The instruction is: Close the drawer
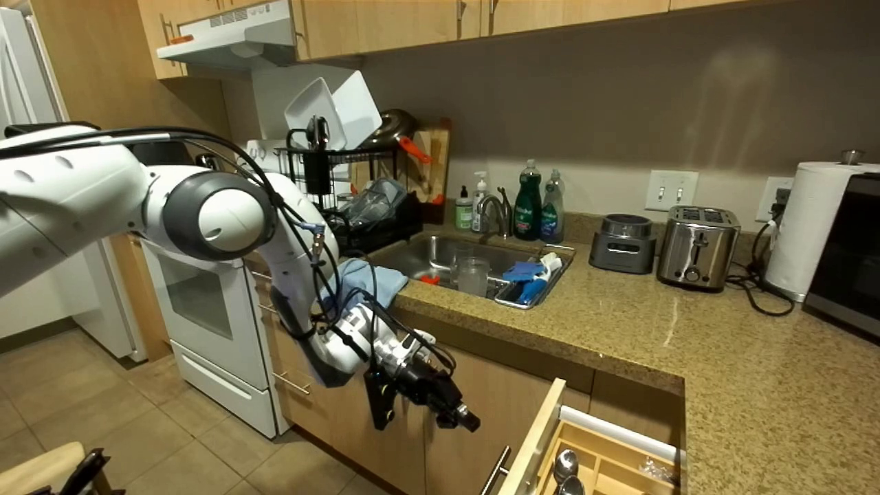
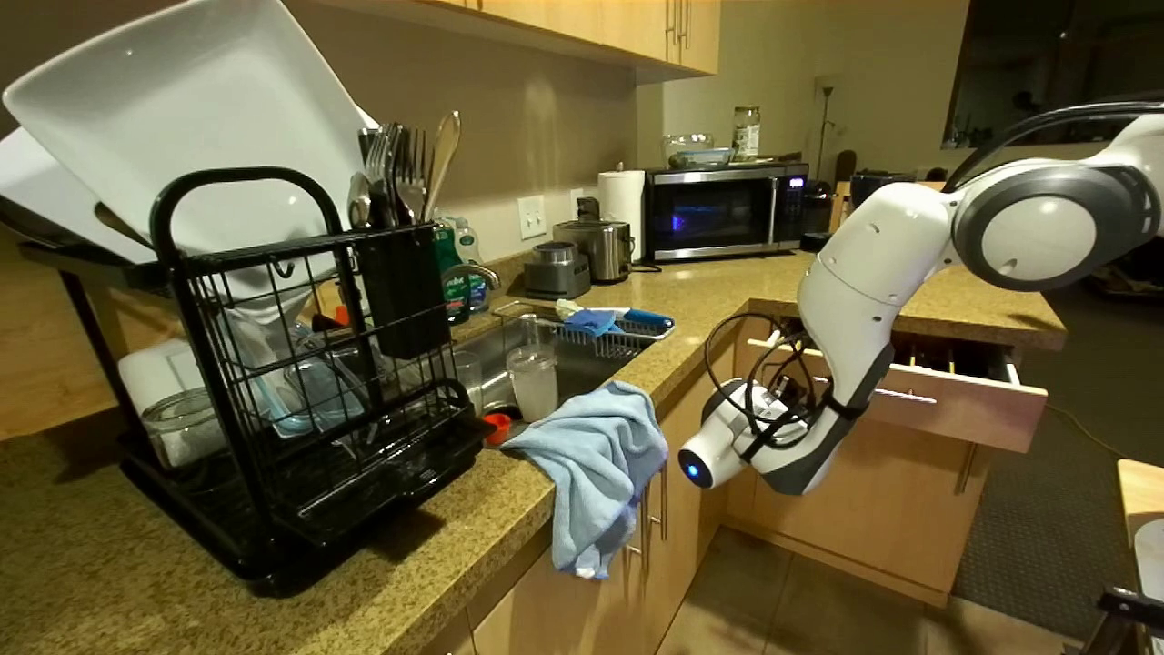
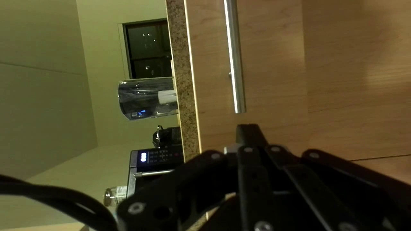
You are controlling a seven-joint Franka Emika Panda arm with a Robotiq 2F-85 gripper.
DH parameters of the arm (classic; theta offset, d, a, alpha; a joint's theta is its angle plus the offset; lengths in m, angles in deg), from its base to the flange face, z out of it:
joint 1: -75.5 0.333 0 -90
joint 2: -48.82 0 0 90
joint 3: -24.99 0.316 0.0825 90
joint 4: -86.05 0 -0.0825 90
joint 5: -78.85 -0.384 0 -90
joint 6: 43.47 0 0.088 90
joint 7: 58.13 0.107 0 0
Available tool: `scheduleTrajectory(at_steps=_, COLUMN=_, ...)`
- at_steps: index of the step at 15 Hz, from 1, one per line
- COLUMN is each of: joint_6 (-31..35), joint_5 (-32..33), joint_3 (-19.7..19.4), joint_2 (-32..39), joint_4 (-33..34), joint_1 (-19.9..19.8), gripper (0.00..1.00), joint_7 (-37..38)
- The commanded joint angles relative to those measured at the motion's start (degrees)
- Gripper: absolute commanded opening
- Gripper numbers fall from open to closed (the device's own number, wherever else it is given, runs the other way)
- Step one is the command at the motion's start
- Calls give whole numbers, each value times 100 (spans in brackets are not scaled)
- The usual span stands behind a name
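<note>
Two spoons (image 1: 566, 464) to be seen among the wooden dividers (image 1: 598, 464) of the drawer (image 2: 982, 411), presumably sectioned that way to stop cutlery from sliding about during a push. Not closed: jutting out from under the surface (image 1: 605, 323). Can see the claw (image 1: 469, 419) pressed together, with nothing visible between its fingers (image 3: 250, 136), and apart from the drawer front in an exterior view. Would guess at use as a blunt pusher, with no need to grip the bar handle (image 3: 235, 57). In the wrist view, lined up just past the end of that handle, perhaps to meet flat wood rather than metal. Bent low, with the arm (image 2: 864, 246) angled below the edge of the surface, seemingly for a level push at drawer height. Also notice a blue towel (image 2: 596, 473) draped over the edge by the sink (image 1: 416, 258), likely for drying hands, and a white plate (image 2: 200, 100) tilted in the rack (image 2: 250, 174), likely to drain.
</note>
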Motion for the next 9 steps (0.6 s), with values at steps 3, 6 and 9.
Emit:
scheduleTrajectory(at_steps=3, joint_6=26, joint_5=176, joint_3=26, joint_2=-423, joint_4=-835, joint_1=52, gripper=0, joint_7=-995)
scheduleTrajectory(at_steps=6, joint_6=-106, joint_5=201, joint_3=-105, joint_2=-378, joint_4=-836, joint_1=-10, gripper=0, joint_7=-1434)
scheduleTrajectory(at_steps=9, joint_6=-168, joint_5=234, joint_3=-258, joint_2=-311, joint_4=-779, joint_1=-81, gripper=0, joint_7=-1787)
